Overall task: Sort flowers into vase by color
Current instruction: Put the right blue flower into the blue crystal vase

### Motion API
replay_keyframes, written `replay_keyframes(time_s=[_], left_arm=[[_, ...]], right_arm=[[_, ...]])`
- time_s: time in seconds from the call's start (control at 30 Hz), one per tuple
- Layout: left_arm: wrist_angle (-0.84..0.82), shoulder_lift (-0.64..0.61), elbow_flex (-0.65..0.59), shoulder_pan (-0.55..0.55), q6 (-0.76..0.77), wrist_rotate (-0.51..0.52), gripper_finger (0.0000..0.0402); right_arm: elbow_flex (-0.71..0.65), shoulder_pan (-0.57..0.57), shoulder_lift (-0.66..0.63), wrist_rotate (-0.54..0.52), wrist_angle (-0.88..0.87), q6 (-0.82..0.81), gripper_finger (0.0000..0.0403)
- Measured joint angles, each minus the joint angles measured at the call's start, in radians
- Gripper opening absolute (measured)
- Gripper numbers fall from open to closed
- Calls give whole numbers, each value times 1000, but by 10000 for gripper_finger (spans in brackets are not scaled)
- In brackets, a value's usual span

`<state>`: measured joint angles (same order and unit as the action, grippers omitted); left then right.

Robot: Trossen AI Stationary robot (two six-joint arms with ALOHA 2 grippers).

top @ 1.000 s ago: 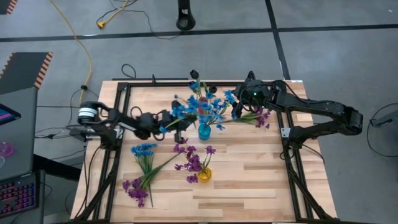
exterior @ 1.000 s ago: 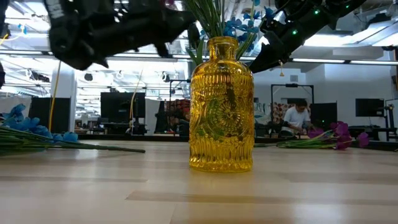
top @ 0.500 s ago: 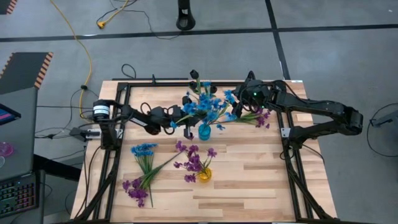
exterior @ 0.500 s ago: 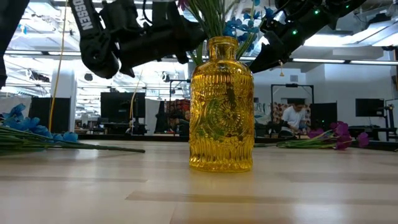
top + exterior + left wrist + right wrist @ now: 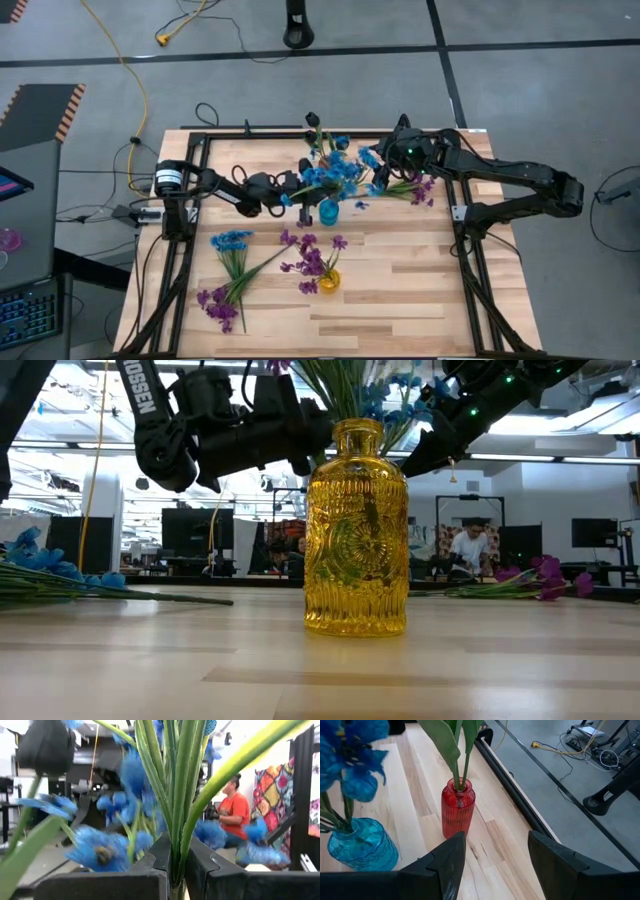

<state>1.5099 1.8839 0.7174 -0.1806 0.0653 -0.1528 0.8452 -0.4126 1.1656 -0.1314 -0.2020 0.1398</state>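
My left gripper (image 5: 289, 197) is shut on a blue-flowered sprig (image 5: 330, 175) just left of the blue glass vase (image 5: 328, 211). The sprig's blooms spread above that vase among other blue flowers. My right gripper (image 5: 384, 178) hangs open and empty right of the blue vase, near purple sprigs (image 5: 415, 190) lying flat on the table. A red vase (image 5: 458, 815) with green stems and dark buds (image 5: 312, 120) stands at the far edge. The yellow vase (image 5: 356, 530) holds purple blooms (image 5: 310, 262). One blue sprig (image 5: 232, 243) and one purple sprig (image 5: 220, 305) lie flat near the left. My left gripper pinches the blue sprig's bundle of green stems (image 5: 176, 845) between its two fingers (image 5: 200, 865), below the blooms. The fingers come level from the table's left and lie across the stems. The stems stand upright in the hold; their lower ends are hidden below the fingers.
A black metal frame (image 5: 200, 150) runs along the table's left, far and right sides. The near half of the table right of the yellow vase is bare wood (image 5: 410, 290). A person (image 5: 470, 550) sits in the room beyond the table.
My left gripper has moved toward the table's right and slightly toward the far edge, closing on the blue vase. The blue sprig it carries has travelled with it, and its blooms now stand over the vase. My right arm has kept still.
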Motion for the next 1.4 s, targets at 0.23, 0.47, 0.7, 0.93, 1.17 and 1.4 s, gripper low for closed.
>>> replay_keyframes(time_s=[0.23, 0.47, 0.7, 0.93, 1.17, 1.4], left_arm=[[-66, 0, 0, 0, -20, 0, 16], [-129, 0, 0, 0, -22, 0, 16], [-214, -1, 0, 0, -19, 9, 19], [-229, -1, 0, 5, -18, 89, 30], [-244, -1, 0, 7, -12, 89, 100], [-248, -1, 0, 11, -13, 89, 171]], right_arm=[[0, 0, 0, 0, 0, 0, 243], [0, 0, 0, 0, 0, 0, 243], [0, 0, 0, 0, 0, 0, 243], [0, 0, 0, 0, 0, 0, 243], [0, 0, 0, 0, 0, 0, 243], [0, 0, 0, 0, 0, 0, 243]])
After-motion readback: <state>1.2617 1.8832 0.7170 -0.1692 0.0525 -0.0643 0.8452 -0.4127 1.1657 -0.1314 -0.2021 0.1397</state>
